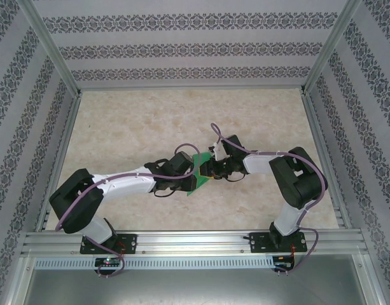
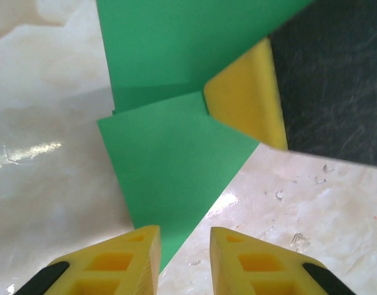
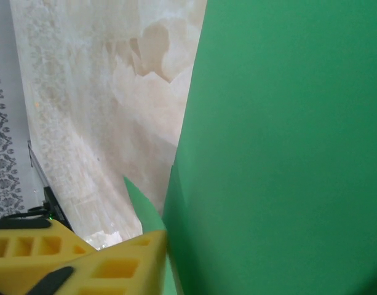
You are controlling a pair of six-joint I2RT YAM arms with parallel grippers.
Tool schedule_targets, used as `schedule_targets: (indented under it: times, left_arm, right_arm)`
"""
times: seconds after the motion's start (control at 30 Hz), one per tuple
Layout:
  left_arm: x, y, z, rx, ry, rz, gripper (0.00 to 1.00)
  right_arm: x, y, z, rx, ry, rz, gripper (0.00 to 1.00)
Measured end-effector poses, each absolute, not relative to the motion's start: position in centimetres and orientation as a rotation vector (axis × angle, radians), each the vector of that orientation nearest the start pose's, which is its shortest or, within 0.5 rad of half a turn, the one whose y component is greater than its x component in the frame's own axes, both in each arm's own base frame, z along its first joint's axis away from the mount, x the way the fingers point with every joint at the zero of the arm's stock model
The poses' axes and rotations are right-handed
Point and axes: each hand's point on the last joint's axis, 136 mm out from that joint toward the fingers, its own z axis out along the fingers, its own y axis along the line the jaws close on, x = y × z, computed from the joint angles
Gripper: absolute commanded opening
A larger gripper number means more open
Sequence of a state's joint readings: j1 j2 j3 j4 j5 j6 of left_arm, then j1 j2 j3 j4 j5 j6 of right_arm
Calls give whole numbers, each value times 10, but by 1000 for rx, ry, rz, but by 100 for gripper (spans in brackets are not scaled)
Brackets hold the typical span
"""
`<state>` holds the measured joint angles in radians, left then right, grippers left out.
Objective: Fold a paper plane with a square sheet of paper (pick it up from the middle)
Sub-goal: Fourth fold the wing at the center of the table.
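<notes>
The paper lies on the table with its corner between the loose left jaws; the right jaws touch its fold, pinching or not I cannot tell, so press the crease gently.

Bright green square sheet of paper, partly folded, overlapping layers, mid-table.

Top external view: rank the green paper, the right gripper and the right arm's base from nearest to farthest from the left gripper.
1. green paper: at the left gripper fingertips, mid-table.
2. right gripper: just across the paper, to the right.
3. right arm's base: far off at the near edge, right side.
</notes>
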<state>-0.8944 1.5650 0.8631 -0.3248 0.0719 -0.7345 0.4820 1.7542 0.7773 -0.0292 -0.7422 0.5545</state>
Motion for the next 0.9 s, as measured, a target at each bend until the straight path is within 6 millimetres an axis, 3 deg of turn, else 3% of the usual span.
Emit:
schedule_targets:
  times: [0.13, 0.3, 0.53, 0.9]
  left_arm:
    - [222, -301, 50, 282, 2743, -588, 38]
    - [224, -315, 48, 360, 2727, -532, 45]
    - [221, -329, 41, 446, 2709, -428, 46]
    - [226, -322, 37, 444, 2629, -173, 45]
  right_arm:
    - [269, 271, 34, -172, 2737, 1312, 11]
    - [270, 271, 35, -114, 2751, 1321, 11]
    - [271, 272, 36, -60, 2758, 1334, 11]
    - [274, 271, 35, 5, 2772, 1324, 11]
